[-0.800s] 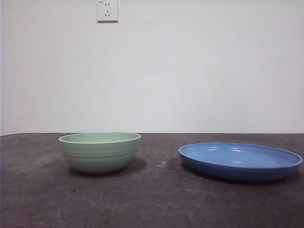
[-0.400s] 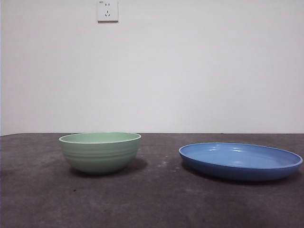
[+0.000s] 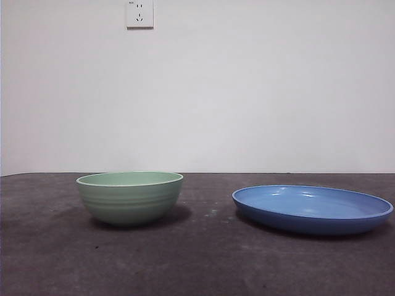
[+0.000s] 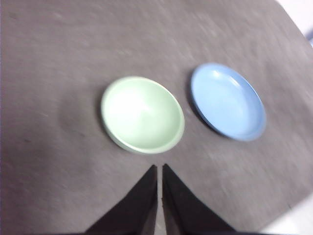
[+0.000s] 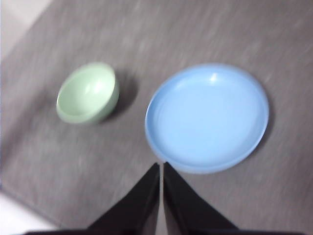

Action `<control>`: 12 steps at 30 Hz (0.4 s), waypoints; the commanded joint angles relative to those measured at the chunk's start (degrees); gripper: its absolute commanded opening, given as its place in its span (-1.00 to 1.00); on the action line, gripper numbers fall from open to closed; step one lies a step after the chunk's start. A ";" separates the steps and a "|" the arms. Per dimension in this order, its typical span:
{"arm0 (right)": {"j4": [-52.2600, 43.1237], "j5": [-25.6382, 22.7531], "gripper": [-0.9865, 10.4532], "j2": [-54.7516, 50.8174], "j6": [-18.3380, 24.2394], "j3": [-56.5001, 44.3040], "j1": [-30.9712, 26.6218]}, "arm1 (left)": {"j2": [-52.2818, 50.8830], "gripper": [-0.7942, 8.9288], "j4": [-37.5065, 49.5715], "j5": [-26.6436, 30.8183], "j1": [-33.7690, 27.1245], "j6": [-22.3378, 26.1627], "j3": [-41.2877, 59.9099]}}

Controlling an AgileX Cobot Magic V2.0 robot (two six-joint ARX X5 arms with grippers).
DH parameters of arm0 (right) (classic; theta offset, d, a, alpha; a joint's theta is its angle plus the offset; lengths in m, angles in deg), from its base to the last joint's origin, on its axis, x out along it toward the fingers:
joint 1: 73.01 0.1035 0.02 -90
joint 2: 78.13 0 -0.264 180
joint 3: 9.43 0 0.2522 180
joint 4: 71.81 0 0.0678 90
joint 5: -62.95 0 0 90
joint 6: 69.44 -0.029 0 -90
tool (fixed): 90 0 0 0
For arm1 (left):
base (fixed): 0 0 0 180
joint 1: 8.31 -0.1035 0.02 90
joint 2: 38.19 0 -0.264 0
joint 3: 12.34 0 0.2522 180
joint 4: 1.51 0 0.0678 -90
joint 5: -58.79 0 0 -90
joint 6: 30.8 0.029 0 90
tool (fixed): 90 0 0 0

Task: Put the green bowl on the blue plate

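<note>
The green bowl [image 3: 130,197] stands upright and empty on the dark table, left of centre in the front view. To its right, apart from it, lies the blue plate [image 3: 312,208], also empty. My left gripper [image 4: 159,169] hangs high above the table, shut, nearest the green bowl [image 4: 142,114], with the blue plate [image 4: 228,101] beside it. My right gripper [image 5: 161,166] is also high and shut, pointing toward the blue plate [image 5: 207,117]; the green bowl [image 5: 88,93] sits off to one side. Neither gripper appears in the front view.
A white wall socket [image 3: 139,13] is on the wall behind the table. The dark table [image 3: 203,259] ends at a pale edge [image 4: 293,223] in the left wrist view, and another pale edge [image 5: 19,218] shows in the right wrist view.
</note>
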 commanded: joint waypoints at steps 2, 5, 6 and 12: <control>5.97 0.24 -0.81 3.63 6.16 3.34 2.45 | 2.49 -0.81 -4.46 -1.03 2.73 5.75 -3.43; 9.01 0.07 -0.82 5.16 7.30 4.24 4.72 | 3.34 -0.81 -6.58 -1.09 4.63 7.13 -3.98; 9.42 0.07 -0.81 5.35 7.48 4.31 5.31 | 3.43 -0.81 -6.82 -1.07 5.09 7.10 -4.00; 9.35 0.07 -0.81 5.27 7.43 4.31 7.43 | 3.43 -0.77 -6.93 -1.07 5.90 7.08 -4.00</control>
